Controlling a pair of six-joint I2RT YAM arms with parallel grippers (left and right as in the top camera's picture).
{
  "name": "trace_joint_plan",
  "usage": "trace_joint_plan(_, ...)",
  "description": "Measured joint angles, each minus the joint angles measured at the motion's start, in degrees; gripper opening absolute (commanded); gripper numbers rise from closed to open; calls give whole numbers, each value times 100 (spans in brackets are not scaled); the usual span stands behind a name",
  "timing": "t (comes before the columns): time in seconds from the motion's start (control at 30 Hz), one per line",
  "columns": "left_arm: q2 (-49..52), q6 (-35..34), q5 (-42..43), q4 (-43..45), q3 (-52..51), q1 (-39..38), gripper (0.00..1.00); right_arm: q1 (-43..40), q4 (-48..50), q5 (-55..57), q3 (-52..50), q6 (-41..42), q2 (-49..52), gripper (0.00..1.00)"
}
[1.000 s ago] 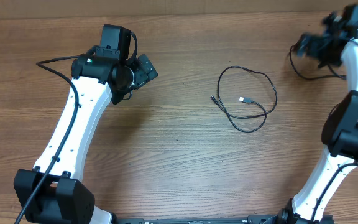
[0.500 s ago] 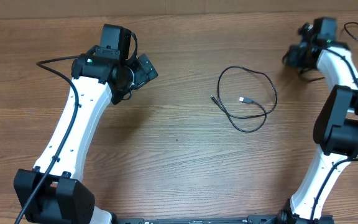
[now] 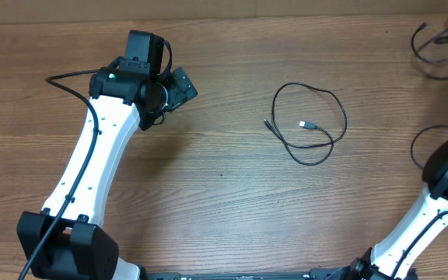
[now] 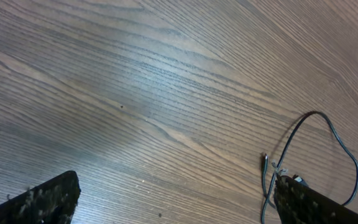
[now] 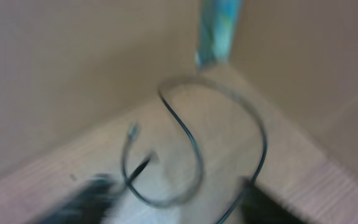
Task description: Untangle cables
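The left gripper [image 3: 179, 87] hovers over the far left part of the table [image 3: 224, 202], its jaws released and spread wide, with nothing between them. In the left wrist view, mostly bare wood lies between the two fingers [image 4: 45, 199]. One cable [image 3: 306, 85] lies as a loose loop near the middle of the table, well apart from the left gripper, with a broad strip of bare wood between them. Its silver-tipped plug [image 3: 308, 124] rests inside the loop. We see bare wood on all sides of this loop, and it is well clear of every table edge. A second cable [image 3: 426, 54] lies bunched at the far right corner, close to the far edge and the right edge. The right gripper [image 5: 179, 199] is outside the overhead view. Its wrist view is blurred, but the two dark fingers stand apart and released, facing that curled cord near the corner, where upright walls border the table.
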Motion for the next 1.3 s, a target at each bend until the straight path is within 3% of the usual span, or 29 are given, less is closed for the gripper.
trace_joint_plan(0.27, 0, 0, 0, -2, 0, 0, 99, 136, -874, -1401, -39, 317, 212, 100)
trace_joint_plan(0.5, 0, 0, 0, 0, 0, 0, 100, 868, -2640, -2072, -37, 378, 33, 100)
trace_joint_plan(0.73, 0, 0, 0, -2, 0, 2, 100, 1860, -4197, -2221, -175, -656, -4, 100)
trace_joint_plan(0.93, 0, 0, 0, -2, 0, 0, 100, 2592, -4330, -1617, -964, -1727, -17, 100)
trace_joint_plan(1.1, 0, 0, 0, -2, 0, 0, 100, 2712, -4155, -695, -1589, -1998, -17, 100)
trace_joint_plan(1.3, 0, 0, 0, -4, 0, 0, 99, 2636, -4183, -389, -2048, -2103, -17, 100)
